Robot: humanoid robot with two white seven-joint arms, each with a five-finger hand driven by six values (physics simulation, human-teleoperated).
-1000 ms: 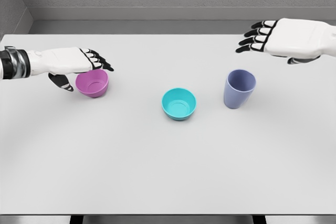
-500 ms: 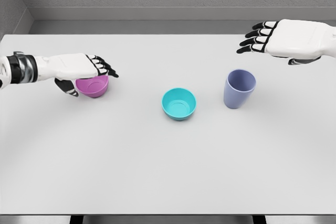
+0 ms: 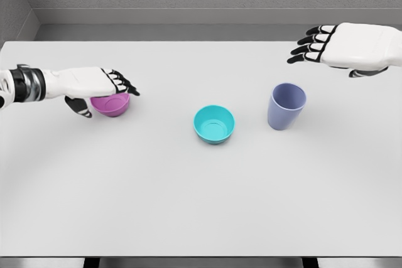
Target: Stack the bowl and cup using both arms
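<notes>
Left hand (image 3: 94, 83) settling over the pink bowl (image 3: 111, 104); right hand (image 3: 352, 47) hovering above and behind the purple cup (image 3: 286, 107).

Your left fingers (image 3: 123, 83) drape over the pink bowl's rim, thumb at its near side, though I can't tell if they grip yet. Close them evenly on the rim and lift it level. Your right fingers (image 3: 308, 45) are spread and hold nothing. On the white desk (image 3: 201, 192) stand two bowls, pink and teal (image 3: 213, 123), well apart, and one cup.

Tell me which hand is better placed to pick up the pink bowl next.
Left. The left hand is already over the pink bowl, thumb beside its wall. The right hand hovers open far across the table, beyond the purple cup.
</notes>
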